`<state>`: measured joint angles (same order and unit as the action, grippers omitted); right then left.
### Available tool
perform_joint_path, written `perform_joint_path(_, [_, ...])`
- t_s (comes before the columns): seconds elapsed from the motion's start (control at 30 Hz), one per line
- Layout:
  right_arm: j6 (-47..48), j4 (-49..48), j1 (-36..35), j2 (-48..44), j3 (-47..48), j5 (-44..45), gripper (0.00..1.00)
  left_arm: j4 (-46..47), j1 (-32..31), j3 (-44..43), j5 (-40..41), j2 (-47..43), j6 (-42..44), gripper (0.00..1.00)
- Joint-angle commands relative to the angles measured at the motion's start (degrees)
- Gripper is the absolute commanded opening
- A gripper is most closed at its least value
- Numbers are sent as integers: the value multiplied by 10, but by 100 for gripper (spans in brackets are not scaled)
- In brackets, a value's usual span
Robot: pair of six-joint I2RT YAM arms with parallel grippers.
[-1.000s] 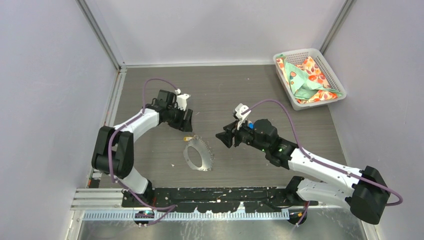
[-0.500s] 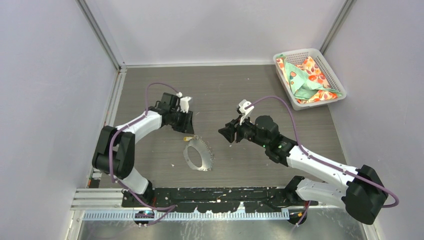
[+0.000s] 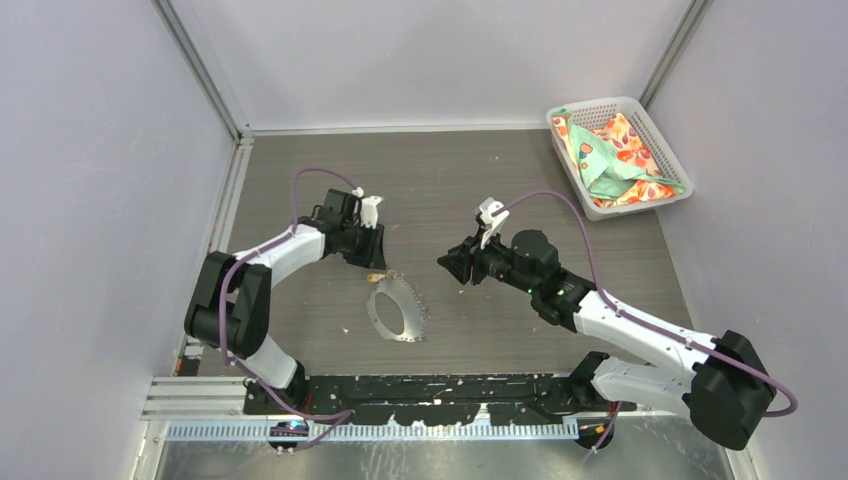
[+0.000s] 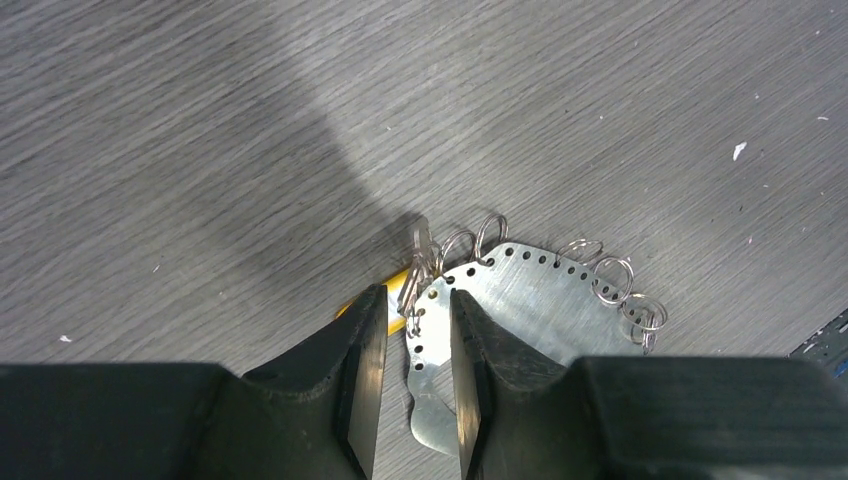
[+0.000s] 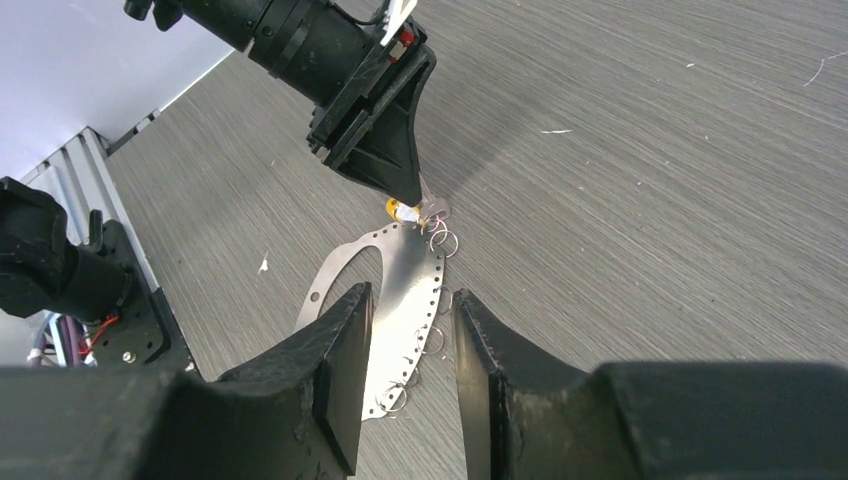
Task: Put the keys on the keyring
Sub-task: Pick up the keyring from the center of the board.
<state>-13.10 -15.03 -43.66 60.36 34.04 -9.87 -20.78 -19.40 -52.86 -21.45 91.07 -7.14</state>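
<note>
Left gripper [image 4: 417, 295] has dropped to the yellow key [image 4: 415, 265] at the keyring's [image 4: 540, 300] edge, jaws narrowed but not yet clamped. Right gripper [image 5: 410, 293] hovers nearby, open and empty. Closing here may pinch the keyring's edge with the key, dragging both

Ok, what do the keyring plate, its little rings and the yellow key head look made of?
Keyring plate: thin sheet metal, silver with a dull brushed sheen; flat, with punched holes along its edge.
Little rings: bright metal wire, coiled like split rings, probably steel.
Yellow key head: opaque, likely plastic, but mostly hidden, so uncertain.
</note>
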Motion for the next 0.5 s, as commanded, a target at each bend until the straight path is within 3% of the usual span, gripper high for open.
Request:
perform_joint_path(0.0, [-13, -35, 3, -5, -1, -14, 39, 38, -1, 3, 3, -15, -11, 31])
perform_joint_path(0.23, [-17, -39, 6, -5, -3, -19, 36, 47, -3, 5, 3, -10, -12, 30])
perform_joint_path(0.47, [-26, -46, 8, -3, -4, -23, 30, 51, -5, 12, 9, -9, -18, 12])
